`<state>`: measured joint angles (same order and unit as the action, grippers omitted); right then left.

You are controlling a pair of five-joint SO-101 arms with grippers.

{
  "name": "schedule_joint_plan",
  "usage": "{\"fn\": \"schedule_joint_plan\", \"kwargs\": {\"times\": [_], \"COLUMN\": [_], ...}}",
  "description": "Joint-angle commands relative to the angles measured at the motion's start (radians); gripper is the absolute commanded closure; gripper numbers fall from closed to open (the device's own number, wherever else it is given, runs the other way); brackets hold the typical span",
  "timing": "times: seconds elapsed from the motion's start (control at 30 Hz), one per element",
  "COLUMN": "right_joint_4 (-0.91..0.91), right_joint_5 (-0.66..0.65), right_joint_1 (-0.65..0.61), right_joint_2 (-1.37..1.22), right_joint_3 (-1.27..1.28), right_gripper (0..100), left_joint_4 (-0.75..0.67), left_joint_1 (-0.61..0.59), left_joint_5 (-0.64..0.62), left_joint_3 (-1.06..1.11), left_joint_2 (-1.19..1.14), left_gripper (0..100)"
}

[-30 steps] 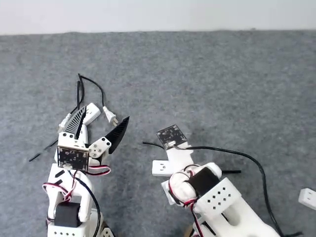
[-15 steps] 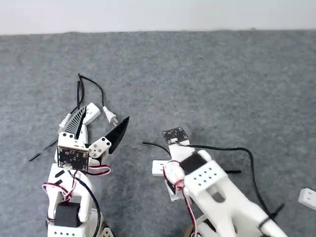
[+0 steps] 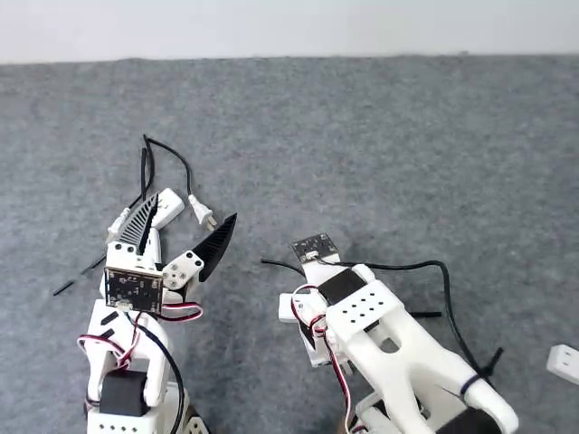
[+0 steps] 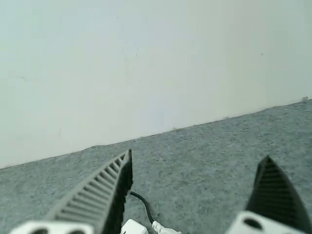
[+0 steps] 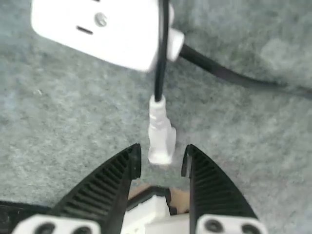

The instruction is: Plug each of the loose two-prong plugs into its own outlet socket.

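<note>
Plug framed for the grasp: the right gripper (image 5: 161, 152) was pictured with its jaws apart, set down on either side of a white two-prong plug (image 5: 161, 139) on the grey mat (image 5: 58, 112). A narrow gap was seen on each side of the plug, so it was judged not yet clamped. The plug's long axis was lined up with the gripper's own reach. Its cord end was turned away from the wrist, and its black cord (image 5: 159, 58) was run across the edge of a white outlet block (image 5: 97, 29) just beyond. A straight closing of the jaws was judged to be all that the grasp called for. The left gripper (image 3: 181, 231) was held wide open well apart from this plug, and a second plug (image 3: 201, 214) was seen between its spread fingers, beside another outlet (image 3: 167, 206).
</note>
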<state>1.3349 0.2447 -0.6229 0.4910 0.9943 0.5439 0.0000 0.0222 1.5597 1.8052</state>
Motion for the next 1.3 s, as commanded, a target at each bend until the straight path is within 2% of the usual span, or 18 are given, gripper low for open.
{"fn": "schedule_joint_plan", "kwargs": {"times": [0.0,0.17,0.63,0.7,0.8,1.27], "right_joint_4": [-0.064,-0.127,-0.076,-0.076,-0.087,-0.085], "right_joint_5": [-0.020,-0.021,-0.015,-0.015,-0.015,-0.017], "right_joint_1": [0.005,0.005,0.010,0.012,0.012,0.012], "right_joint_2": [-0.007,-0.007,-0.007,-0.007,-0.007,-0.007], "right_joint_3": [-0.031,-0.003,0.003,0.005,0.025,0.046], "right_gripper": [85.4,85.4,85.7,88.9,99.0,99.1], "left_joint_4": [-0.025,-0.025,-0.025,-0.025,-0.025,-0.025], "left_joint_1": [0.003,0.003,0.003,0.003,0.003,0.002], "left_joint_5": [-0.026,-0.026,-0.026,-0.026,-0.026,-0.026], "left_joint_3": [-0.008,-0.008,-0.008,-0.008,-0.008,-0.008], "left_joint_2": [0.018,0.018,0.018,0.018,0.018,0.018], "left_gripper": [62,62,62,62,62,62]}}
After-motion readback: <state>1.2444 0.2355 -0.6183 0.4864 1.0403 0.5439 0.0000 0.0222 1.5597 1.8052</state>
